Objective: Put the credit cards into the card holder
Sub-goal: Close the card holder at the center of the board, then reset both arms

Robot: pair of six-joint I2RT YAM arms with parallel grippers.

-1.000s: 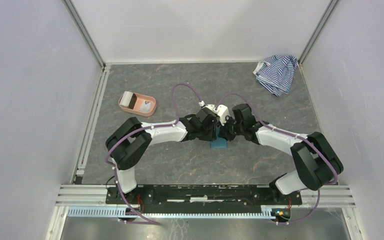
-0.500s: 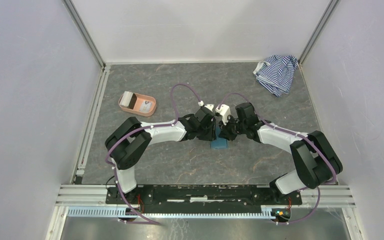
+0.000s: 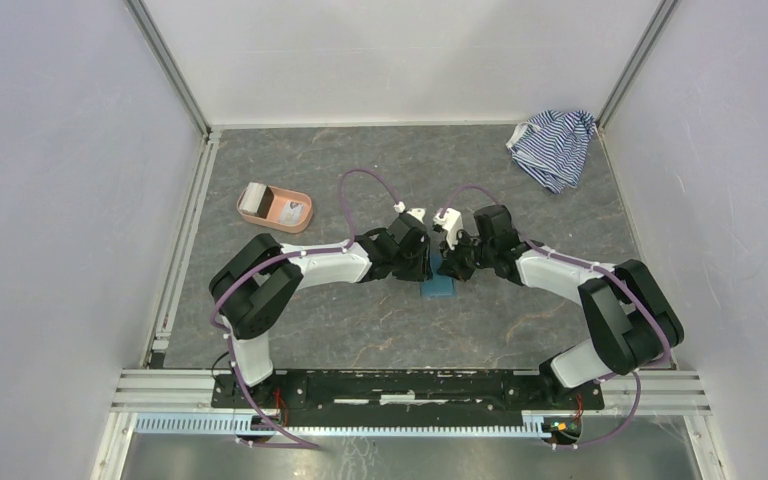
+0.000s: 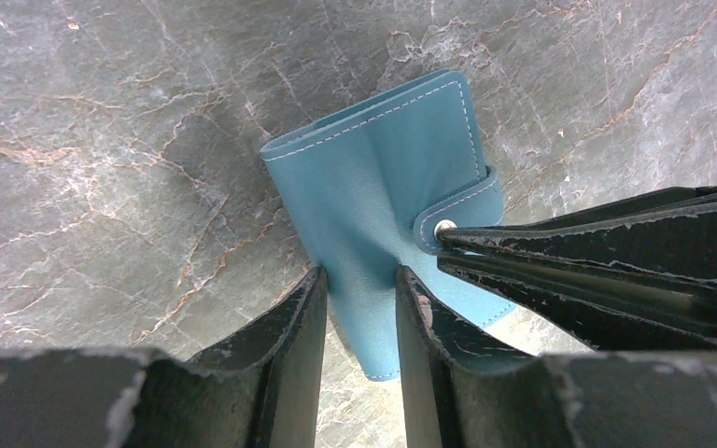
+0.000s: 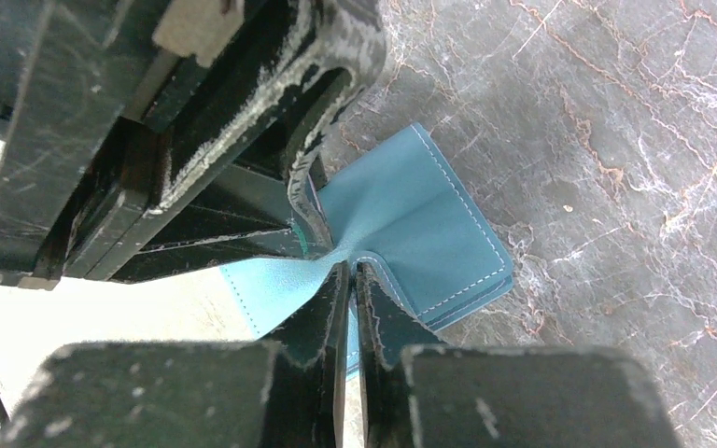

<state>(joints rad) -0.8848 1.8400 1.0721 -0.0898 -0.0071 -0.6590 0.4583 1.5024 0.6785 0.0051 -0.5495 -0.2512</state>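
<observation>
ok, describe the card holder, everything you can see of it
The card holder is a small teal folding wallet, leather-like, pale stitching along its edges, a snap tab with a metal stud across its front. Folded shut, around the middle of the marbled table. The left end effector grips one edge; the right end effector pinches at the tab, puckering the cover. No cards visible in it.

Probably a lab test cell: plain white panel walls (image 3: 60, 200), aluminium framing rails (image 3: 165, 385), grey marbled tabletop (image 3: 360, 330).
</observation>
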